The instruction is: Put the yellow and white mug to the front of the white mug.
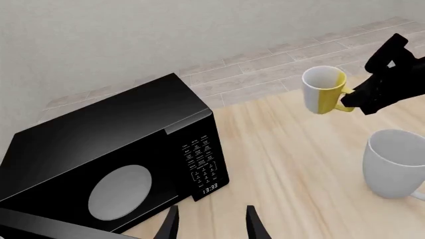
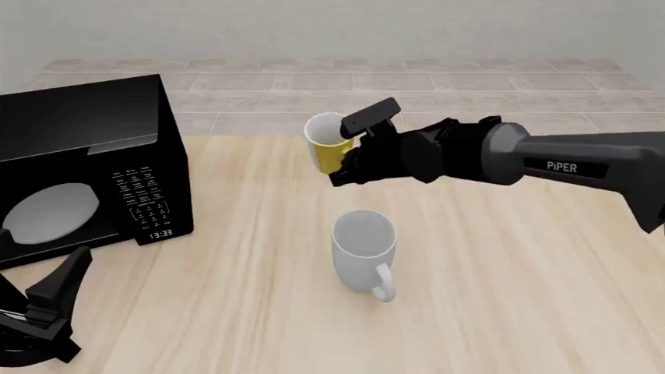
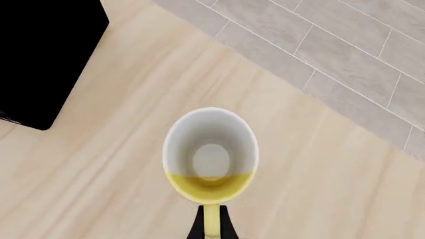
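1. The yellow and white mug [image 2: 329,145] is hanging in the air near the worktop's [image 2: 499,257] far edge, lifted clear of the wood and tipped, its handle pointing toward the right arm.
2. The right claw [image 2: 351,160] is clamping on that handle: in the right wrist view its two dark fingertips [image 3: 196,230] are pinching the yellow handle strip of the mug [image 3: 211,160] from both sides.
3. The white mug [image 2: 364,248] is standing upright near the middle of the worktop, nearer the front edge than the yellow one and apart from it, handle turned toward the front edge.
4. The left claw [image 2: 42,312] is resting low by the front left corner, its fingers [image 1: 167,226] spread apart and gripping nothing.
5. A black microwave [image 2: 78,167] is sitting along the left edge, door facing the front.
6. The right wrist view is showing the mug's white inside; the left wrist view is showing both mugs [image 1: 324,90] [image 1: 396,163] from the side, with the right claw [image 1: 352,102] at the handle.
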You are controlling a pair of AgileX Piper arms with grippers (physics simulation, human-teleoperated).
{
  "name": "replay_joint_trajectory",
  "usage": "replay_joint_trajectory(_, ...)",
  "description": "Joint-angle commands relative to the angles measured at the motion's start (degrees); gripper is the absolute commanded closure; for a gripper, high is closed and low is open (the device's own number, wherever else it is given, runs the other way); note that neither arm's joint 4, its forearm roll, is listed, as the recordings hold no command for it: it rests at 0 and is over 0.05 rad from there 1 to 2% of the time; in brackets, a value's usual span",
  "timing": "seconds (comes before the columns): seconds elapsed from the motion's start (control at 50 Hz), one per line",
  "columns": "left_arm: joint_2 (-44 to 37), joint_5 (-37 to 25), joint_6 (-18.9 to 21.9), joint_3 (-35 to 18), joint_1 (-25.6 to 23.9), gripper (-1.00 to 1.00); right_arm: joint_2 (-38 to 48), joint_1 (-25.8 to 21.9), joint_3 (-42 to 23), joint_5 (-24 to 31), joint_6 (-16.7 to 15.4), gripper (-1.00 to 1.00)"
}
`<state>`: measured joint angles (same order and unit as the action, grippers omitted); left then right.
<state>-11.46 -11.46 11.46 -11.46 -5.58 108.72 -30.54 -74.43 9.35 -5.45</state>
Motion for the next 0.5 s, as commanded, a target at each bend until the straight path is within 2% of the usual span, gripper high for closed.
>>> replay_joint_trajectory(0.02, 0.0, 0.0, 0.0, 0.0, 0.0, -1.00, 1.1, 1.6, 0.4, -1.1, 0.6, 1.00)
replay_joint_trajectory(0.5, 0.0, 0.0, 0.0, 0.0, 0.0, -1.00, 4.9, 5.0, -1.0, -1.9, 0.9, 1.00)
